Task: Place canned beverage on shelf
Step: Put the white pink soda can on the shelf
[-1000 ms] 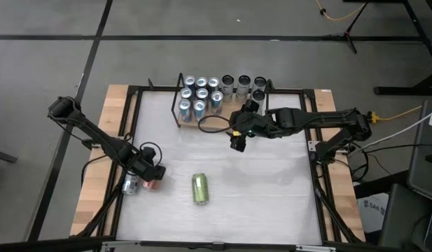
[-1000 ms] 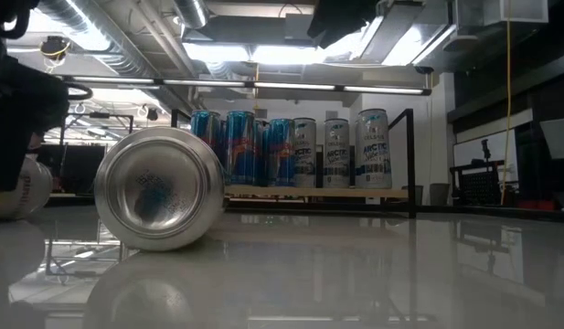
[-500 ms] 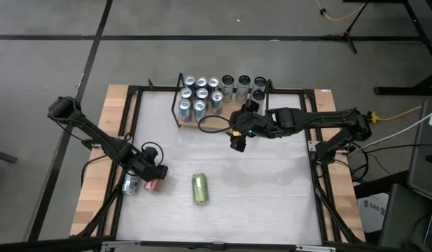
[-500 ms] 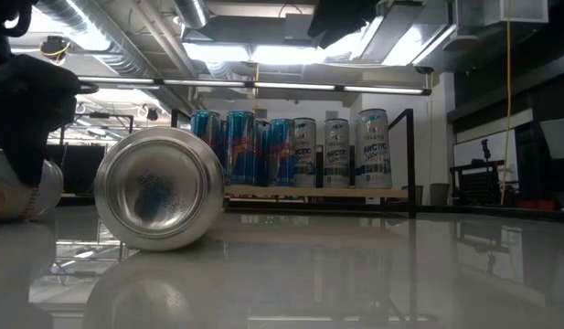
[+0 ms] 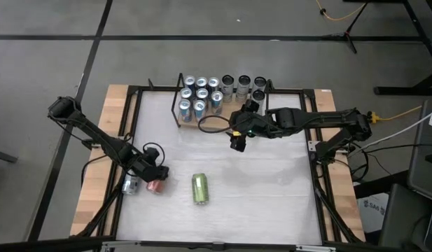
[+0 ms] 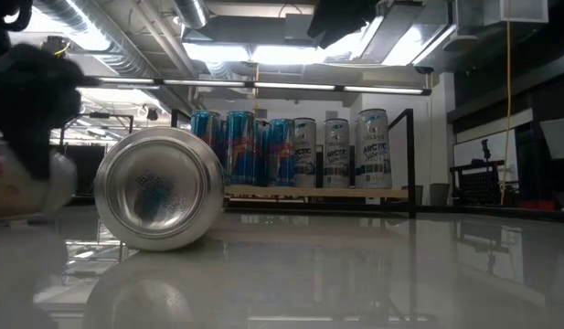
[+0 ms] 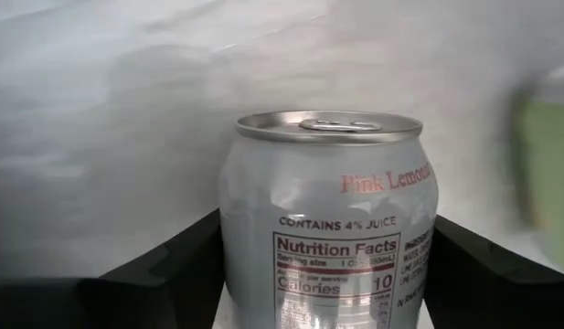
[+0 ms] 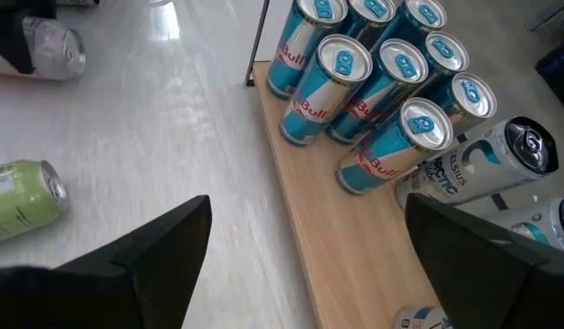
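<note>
Looking down on the white table (image 5: pixel 265 189), we see the shelf (image 5: pixel 201 124) at its far edge, its light wooden board carrying a block of blue cans (image 5: pixel 201 93) with a group of white-and-black cans (image 5: pixel 242 85) beside them. From the right wrist view the blue cans (image 8: pixel 382 82) stand upright on the wood and the white-and-black ones (image 8: pixel 487 169) stand next to them.

Our right gripper (image 5: pixel 237 143) hangs over the table just in front of the shelf, its jaws spread wide with nothing between them.

Our left gripper (image 5: pixel 154 176) sits low near the left edge of the table, with a pink-and-silver can (image 5: pixel 155 186) between its fingers. The left wrist view shows this can (image 7: pixel 329 219) filling the gap, a dark finger (image 7: pixel 172 274) on each side; the jaws are gripping it. Another silver can (image 5: pixel 130 185) lies just beside it.

A green can (image 5: pixel 200 188) lies on its side well apart from the shelf, near the middle front of the table. In the low view it (image 6: pixel 159 189) shows its silver base.
</note>
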`<state>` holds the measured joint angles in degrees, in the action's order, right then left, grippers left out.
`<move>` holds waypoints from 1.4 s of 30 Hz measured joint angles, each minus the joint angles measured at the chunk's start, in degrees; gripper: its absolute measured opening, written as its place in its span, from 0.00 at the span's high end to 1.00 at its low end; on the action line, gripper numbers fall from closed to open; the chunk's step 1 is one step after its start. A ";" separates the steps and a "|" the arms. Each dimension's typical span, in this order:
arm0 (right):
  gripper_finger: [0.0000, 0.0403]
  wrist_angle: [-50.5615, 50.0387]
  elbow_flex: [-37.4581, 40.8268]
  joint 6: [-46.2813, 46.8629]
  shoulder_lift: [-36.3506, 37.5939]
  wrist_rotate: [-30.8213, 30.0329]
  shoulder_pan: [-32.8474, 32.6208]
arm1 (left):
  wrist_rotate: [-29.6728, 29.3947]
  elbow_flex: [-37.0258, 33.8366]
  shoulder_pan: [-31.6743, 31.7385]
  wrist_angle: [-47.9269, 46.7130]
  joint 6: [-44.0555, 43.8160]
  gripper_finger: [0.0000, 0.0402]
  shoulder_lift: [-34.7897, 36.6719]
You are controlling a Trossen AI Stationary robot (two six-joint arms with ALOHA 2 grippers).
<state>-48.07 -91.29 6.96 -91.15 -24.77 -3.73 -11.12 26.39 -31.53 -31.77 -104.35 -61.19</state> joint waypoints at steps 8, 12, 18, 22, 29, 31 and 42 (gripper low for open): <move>0.12 0.05 0.00 -0.02 0.00 0.01 0.01 | -9.20 0.00 0.00 10.66 7.69 0.33 0.00; 0.12 0.57 0.00 -0.02 0.00 0.02 0.00 | -12.94 0.00 0.06 16.76 15.31 0.33 0.00; 0.12 1.34 0.00 -0.11 0.00 0.46 0.02 | -14.77 0.00 3.34 27.50 31.23 0.33 0.00; 0.12 1.84 0.00 -2.17 0.00 5.68 0.02 | -14.68 0.00 7.44 34.94 41.69 0.33 0.00; 0.12 4.02 0.00 -6.38 0.00 19.13 0.00 | -7.46 0.02 15.03 48.59 60.98 0.33 0.00; 0.12 6.88 0.00 -7.39 0.00 21.45 0.00 | -4.05 0.02 17.08 51.19 64.38 0.33 0.00; 0.12 24.37 0.00 -10.48 -0.57 34.26 0.00 | 10.92 0.02 23.93 59.63 71.53 0.33 0.00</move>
<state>-23.70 -91.29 -3.52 -91.72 9.49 -3.73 -0.20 26.41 -7.60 27.86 -32.82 -61.19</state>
